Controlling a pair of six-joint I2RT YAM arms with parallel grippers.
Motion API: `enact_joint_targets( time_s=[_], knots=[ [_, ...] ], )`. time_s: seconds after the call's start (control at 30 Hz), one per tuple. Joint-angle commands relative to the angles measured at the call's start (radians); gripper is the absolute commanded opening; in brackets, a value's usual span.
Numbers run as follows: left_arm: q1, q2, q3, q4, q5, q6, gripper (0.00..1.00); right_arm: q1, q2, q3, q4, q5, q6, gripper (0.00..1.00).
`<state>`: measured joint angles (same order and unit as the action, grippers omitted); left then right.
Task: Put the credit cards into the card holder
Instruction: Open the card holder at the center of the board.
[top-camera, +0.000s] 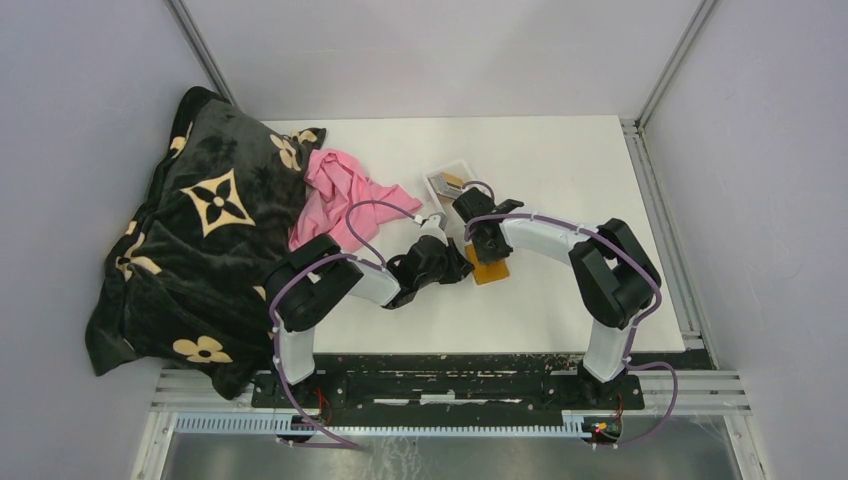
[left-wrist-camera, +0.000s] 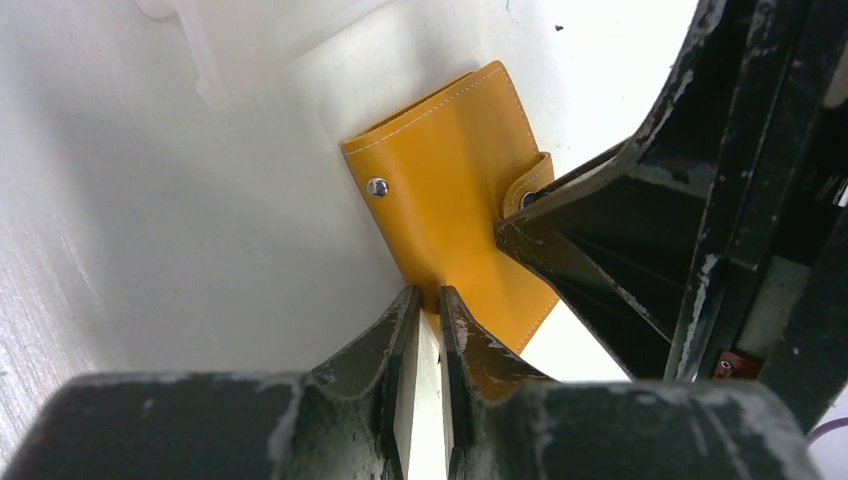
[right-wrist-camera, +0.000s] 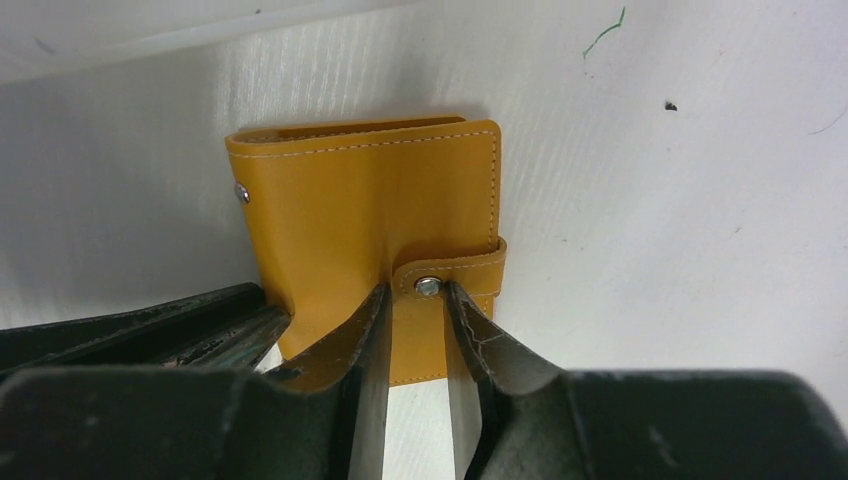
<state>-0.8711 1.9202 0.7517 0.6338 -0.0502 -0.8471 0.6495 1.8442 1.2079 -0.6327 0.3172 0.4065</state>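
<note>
The card holder (right-wrist-camera: 360, 200) is a flat orange wallet lying closed on the white table, its snap strap (right-wrist-camera: 450, 277) fastened. My right gripper (right-wrist-camera: 415, 290) stands narrowly open over it, one fingertip on each side of the strap's metal stud. At the wallet's other side my left gripper (left-wrist-camera: 428, 298) is almost shut, pinching the edge of the card holder (left-wrist-camera: 450, 190). From above, both grippers meet at the card holder (top-camera: 492, 270). The credit cards (top-camera: 452, 182) lie in a clear tray behind the right gripper (top-camera: 487, 248).
The clear plastic tray (top-camera: 436, 178) sits just beyond the wallet. A pink cloth (top-camera: 335, 195) lies to its left. A big black blanket with cream flower marks (top-camera: 190, 230) covers the table's left side. Frame rails run along the right and near edges.
</note>
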Motion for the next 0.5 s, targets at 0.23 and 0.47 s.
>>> enact_joint_targets(
  time_s=[0.23, 0.47],
  knots=[
    [-0.017, 0.129, -0.098, -0.402, 0.007, 0.028, 0.21, -0.101, -0.028, -0.061, 0.061, -0.044, 0.014, 0.23],
    [-0.017, 0.141, -0.094, -0.402, 0.006, 0.029, 0.21, -0.161, -0.069, -0.078, 0.084, -0.119, 0.037, 0.19]
  ],
)
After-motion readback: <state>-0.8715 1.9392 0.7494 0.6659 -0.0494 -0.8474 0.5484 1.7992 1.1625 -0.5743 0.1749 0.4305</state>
